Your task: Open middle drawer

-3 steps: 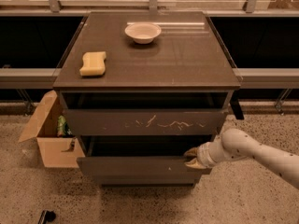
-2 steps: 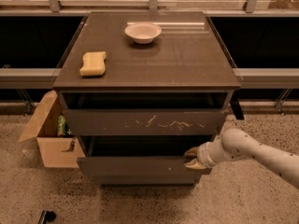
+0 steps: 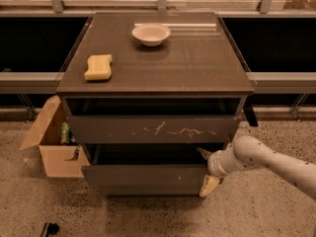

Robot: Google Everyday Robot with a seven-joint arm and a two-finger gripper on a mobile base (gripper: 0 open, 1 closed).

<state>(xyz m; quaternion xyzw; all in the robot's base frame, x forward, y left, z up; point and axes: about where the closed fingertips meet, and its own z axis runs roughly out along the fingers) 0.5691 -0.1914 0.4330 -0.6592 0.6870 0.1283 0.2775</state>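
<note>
— Why there?
— My gripper is straddling the right end of the middle drawer, under the scratched drawer, fingers spread wide, clamping nothing, hooking its handleless front.

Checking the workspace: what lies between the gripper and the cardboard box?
The middle drawer, in the camera view: the gripper at its right end, the cardboard box at its left.

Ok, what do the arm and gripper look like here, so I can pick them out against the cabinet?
The arm is a smooth, rounded off-white tube flecked with small dark specks, with a bulbous joint near the wrist. No cables or labels show. The gripper, at the right end of the middle drawer, is cream-tan, yellower than the arm.
</note>
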